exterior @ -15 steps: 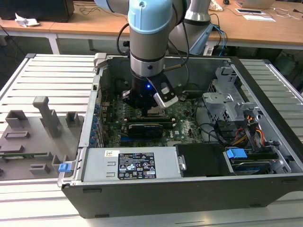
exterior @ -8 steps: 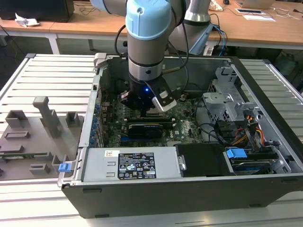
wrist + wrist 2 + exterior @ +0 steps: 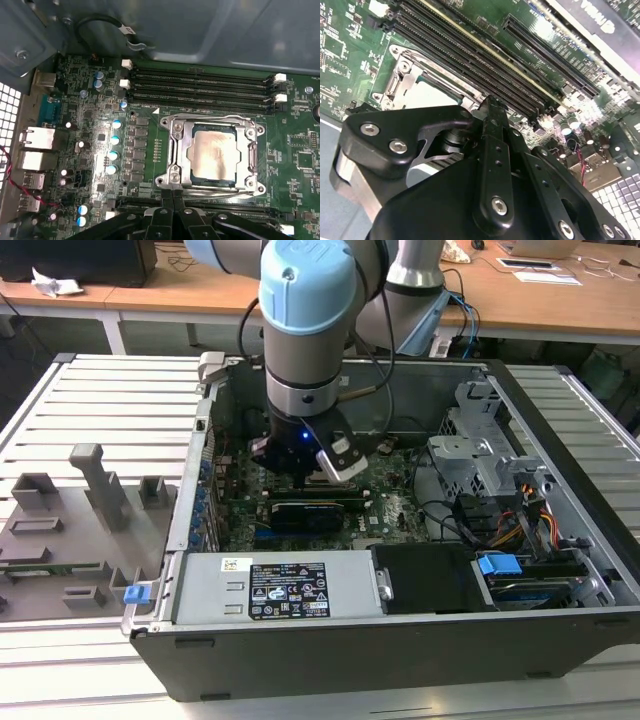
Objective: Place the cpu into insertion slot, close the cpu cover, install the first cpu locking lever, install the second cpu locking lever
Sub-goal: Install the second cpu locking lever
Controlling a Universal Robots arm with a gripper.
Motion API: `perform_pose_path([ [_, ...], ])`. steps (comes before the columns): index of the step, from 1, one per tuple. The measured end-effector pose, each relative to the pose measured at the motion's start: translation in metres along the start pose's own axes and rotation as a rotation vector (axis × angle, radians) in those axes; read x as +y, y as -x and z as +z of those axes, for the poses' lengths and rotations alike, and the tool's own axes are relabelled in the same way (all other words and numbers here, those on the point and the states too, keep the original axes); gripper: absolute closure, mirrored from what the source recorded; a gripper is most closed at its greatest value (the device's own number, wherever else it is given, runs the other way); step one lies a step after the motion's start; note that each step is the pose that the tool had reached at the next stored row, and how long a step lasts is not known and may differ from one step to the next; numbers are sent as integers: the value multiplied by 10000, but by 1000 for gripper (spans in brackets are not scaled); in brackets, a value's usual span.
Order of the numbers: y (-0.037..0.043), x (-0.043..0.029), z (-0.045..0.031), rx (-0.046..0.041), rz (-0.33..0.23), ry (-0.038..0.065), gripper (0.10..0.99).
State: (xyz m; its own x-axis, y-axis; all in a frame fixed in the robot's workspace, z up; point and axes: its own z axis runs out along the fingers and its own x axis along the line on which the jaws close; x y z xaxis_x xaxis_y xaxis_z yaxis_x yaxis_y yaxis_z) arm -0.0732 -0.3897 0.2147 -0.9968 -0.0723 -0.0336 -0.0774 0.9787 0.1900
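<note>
In the first wrist view the cpu lies flat in the insertion slot, its dull metal face showing. The cpu cover is down around it as a silver frame. Thin lever wires run along the far edge and the near edge of the frame. My gripper has its black fingers pressed together, tips at the near edge of the socket. In the second wrist view the gripper stands just beside the cover. In the exterior view the gripper is low inside the computer case.
Long black memory slots run just beyond the socket, with more slots close to the fingers. A black card lies near the gripper. The power supply, a drive cage and the case walls close in. A grey fixture plate lies outside, at the exterior view's left.
</note>
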Motion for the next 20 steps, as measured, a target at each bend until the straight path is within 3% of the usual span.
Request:
perform_pose_path([
  [4,-3,-14,60,-4,0,67,980],
  [7,-28,-52,90,-29,6,377,980],
  [10,-36,-58,115,-39,9,502,980],
  [14,-46,-63,143,-60,13,746,980],
  [16,-88,-62,157,-66,13,824,980],
  [20,-106,-66,183,-68,14,864,980],
])
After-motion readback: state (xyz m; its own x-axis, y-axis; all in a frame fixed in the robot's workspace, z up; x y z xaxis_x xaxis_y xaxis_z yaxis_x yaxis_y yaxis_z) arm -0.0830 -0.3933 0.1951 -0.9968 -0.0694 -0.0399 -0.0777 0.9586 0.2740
